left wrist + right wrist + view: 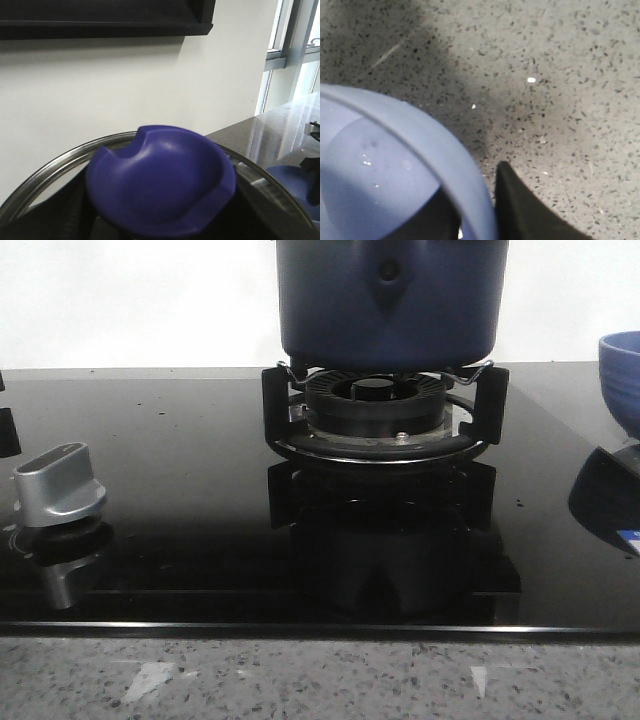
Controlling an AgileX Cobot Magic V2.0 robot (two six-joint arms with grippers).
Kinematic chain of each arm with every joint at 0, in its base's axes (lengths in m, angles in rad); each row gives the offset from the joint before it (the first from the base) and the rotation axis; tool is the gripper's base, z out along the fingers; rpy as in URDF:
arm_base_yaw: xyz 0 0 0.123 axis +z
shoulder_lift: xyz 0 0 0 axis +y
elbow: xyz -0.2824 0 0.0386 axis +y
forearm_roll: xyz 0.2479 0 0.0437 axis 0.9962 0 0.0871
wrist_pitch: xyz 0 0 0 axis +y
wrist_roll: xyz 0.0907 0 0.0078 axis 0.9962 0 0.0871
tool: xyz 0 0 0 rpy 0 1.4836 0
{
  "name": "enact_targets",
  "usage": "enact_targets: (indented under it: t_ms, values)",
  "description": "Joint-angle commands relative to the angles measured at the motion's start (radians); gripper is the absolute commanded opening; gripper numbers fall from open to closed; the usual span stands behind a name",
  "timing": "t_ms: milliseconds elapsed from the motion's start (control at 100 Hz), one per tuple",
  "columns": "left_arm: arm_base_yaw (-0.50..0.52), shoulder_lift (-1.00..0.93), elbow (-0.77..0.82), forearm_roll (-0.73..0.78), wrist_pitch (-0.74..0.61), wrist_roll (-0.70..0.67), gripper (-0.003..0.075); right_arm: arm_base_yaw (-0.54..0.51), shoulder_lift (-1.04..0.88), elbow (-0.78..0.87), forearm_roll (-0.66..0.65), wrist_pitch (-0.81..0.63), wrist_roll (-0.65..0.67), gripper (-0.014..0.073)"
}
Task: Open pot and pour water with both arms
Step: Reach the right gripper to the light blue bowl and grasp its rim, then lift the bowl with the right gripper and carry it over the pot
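Pot (390, 302) on burner grate (385, 405), centre of black hob (180, 490) — lid off. Left gripper: fingers hidden, state unclear, glass lid (160, 185) close below. Right gripper clamped on bowl rim (440, 165).

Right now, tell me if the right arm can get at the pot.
Probably not at once: the right hand straddles the rim of the bowl above the speckled counter, away from the pot.

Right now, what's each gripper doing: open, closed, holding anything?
Left gripper: not visible; the pot lid with its blue knob fills the left wrist view, so a grasp cannot be told.
Right gripper: fingers straddle the light-blue bowl's rim; closure unclear.
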Motion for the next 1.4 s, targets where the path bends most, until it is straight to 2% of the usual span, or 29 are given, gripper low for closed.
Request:
enact_targets:
  t_ms: [0, 70, 340, 630, 960, 1390]
  values:
    - [0.005, -0.031, -0.034, -0.044, 0.023, -0.009, 0.0316, -0.007, -0.029, -0.029, 0.014, -0.025, -0.001, -0.0001]
    - [0.005, -0.031, -0.034, -0.044, 0.023, -0.009, 0.0316, -0.007, -0.029, -0.029, 0.014, -0.025, -0.012, -0.0076]
    - [0.005, -0.031, -0.034, -0.044, 0.019, -0.009, 0.0316, -0.007, -0.054, -0.073, 0.025, -0.01, -0.024, -0.0074]
    - [0.005, -0.031, -0.034, -0.044, 0.013, -0.009, 0.0316, 0.035, -0.056, -0.333, 0.041, 0.076, -0.029, -0.0074]
    - [0.005, -0.021, -0.034, -0.044, 0.01, -0.009, 0.0316, 0.186, -0.016, -0.62, 0.067, 0.145, -0.044, -0.0074]
    - [0.005, -0.008, -0.034, -0.05, 0.021, -0.009, 0.0316, 0.439, 0.05, -0.792, 0.069, 0.14, -0.044, -0.0074]
